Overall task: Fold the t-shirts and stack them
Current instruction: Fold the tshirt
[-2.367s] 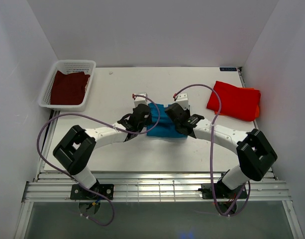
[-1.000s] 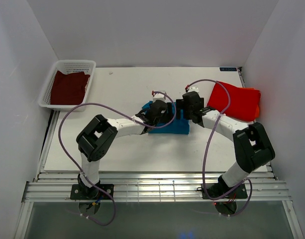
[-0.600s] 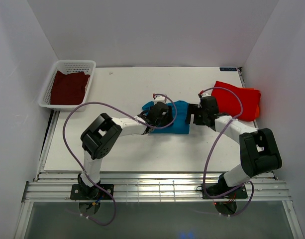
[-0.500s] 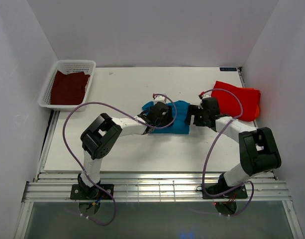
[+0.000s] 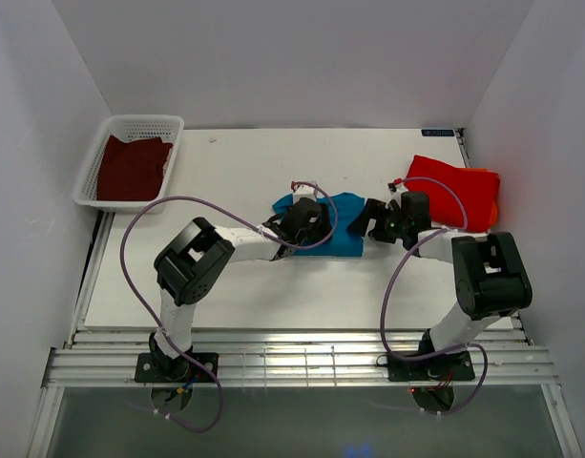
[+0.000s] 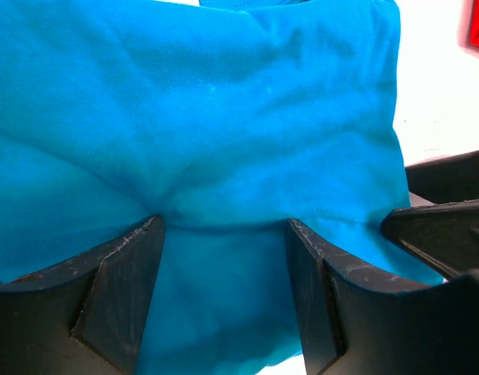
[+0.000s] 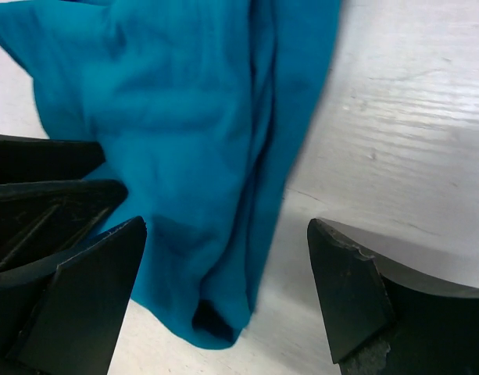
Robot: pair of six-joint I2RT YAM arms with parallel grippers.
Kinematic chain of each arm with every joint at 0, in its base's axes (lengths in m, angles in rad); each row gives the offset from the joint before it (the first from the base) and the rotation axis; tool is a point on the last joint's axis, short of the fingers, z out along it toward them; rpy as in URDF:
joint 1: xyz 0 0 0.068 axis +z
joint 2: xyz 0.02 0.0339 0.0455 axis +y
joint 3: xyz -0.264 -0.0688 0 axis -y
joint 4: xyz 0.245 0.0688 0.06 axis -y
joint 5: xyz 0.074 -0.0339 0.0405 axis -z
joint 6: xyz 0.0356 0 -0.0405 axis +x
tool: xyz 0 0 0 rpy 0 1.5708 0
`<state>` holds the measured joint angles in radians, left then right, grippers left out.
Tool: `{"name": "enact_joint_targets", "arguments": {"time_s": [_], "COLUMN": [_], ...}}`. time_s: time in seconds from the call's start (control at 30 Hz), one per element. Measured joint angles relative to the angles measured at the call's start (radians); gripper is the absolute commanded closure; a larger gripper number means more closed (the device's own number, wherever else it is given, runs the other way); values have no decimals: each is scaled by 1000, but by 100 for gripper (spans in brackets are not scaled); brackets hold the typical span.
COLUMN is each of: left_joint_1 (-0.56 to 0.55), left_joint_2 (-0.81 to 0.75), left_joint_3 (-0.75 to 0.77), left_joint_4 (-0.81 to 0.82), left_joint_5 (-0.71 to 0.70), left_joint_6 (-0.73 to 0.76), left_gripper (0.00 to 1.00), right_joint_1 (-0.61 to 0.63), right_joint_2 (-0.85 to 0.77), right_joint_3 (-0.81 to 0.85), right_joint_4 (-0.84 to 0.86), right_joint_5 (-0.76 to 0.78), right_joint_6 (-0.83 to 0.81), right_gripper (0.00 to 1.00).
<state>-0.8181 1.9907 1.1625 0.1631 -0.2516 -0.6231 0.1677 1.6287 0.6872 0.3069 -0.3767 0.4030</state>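
My left end effector [image 5: 305,220] is spread wide, both fingertips planted on the teal-blue t-shirt [image 5: 342,235] and gripping nothing; in the left wrist view the cloth puckers into creases between them. My right end effector [image 5: 371,221] is just as wide open and also holds nothing. It sits at the shirt's right-hand folded edge, one finger over the cloth and one over bare table [image 5: 235,172].

The teal-blue t-shirt lies as a folded bundle near the middle of the table. The red-orange t-shirt [image 5: 454,194] lies folded by the right edge, toward the far right corner. The maroon t-shirt [image 5: 130,168] is in the basket [image 5: 139,122] at the far left corner.

I judge the step to be taking this bundle by its right-hand edge to work on it where it lies. To do it well:

- The right-hand edge shows several loose layers, so I should come in low and close on all of them, not only the top ply, or the fold will peel open.
- My left fingertips should hold the bundle flat until the right grip is sure, then lift straight off without dragging the cloth.
- The two end effectors stand close together, so I should move one at a time.
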Motion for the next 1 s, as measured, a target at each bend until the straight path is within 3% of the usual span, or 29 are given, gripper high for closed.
{"name": "enact_joint_targets", "arguments": {"time_s": [0.33, 0.57, 0.67, 0.73, 0.77, 0.87, 1.0], "left_joint_1": [0, 2, 9, 9, 9, 8, 7], "left_joint_2": [-3, -4, -8, -10, -11, -16, -20], "left_joint_3": [-9, -16, -23, -25, -26, -33, -40], "left_joint_4": [14, 16, 18, 18, 18, 21, 25], "left_joint_5": [-3, -19, -31, -33, -34, -33, -32], "left_joint_6": [-6, -13, -11, -10, -9, -10, -10], "left_gripper": [27, 28, 28, 29, 29, 30, 30], "right_joint_1": [46, 127, 148, 163, 168, 183, 206], "right_joint_2": [56, 103, 121, 130, 132, 140, 147], "right_joint_3": [26, 93, 119, 127, 130, 137, 158], "right_joint_4": [66, 56, 47, 34, 29, -5, -44], "right_joint_5": [-52, -2, 35, 72, 91, 148, 206], "right_joint_6": [33, 34, 31, 31, 30, 21, 8], "right_gripper": [10, 3, 26, 36, 49, 71, 92]}}
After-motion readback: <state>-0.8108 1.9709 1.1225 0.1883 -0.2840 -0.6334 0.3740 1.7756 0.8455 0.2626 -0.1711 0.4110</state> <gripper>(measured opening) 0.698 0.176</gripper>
